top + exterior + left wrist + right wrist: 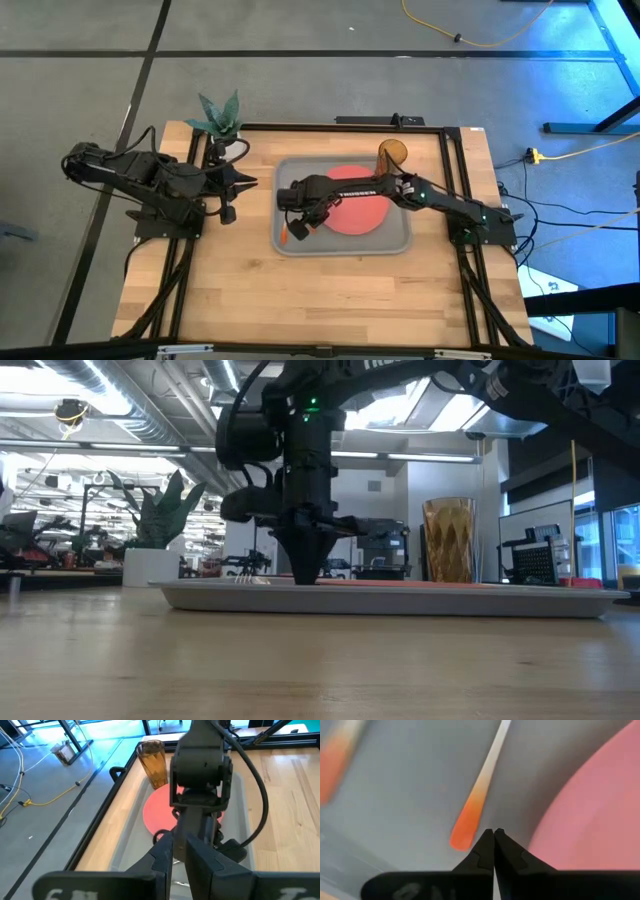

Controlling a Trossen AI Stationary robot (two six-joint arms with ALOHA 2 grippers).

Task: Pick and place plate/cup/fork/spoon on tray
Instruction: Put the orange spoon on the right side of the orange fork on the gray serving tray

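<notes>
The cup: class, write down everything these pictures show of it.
The cup is a translucent amber-brown tumbler, taller than wide, with a faceted pattern on its wall. It looks like glass or clear plastic and seems empty. It stands upright at a far corner of the grey tray, beside the coral-red plate. Neither gripper touches it.
</notes>
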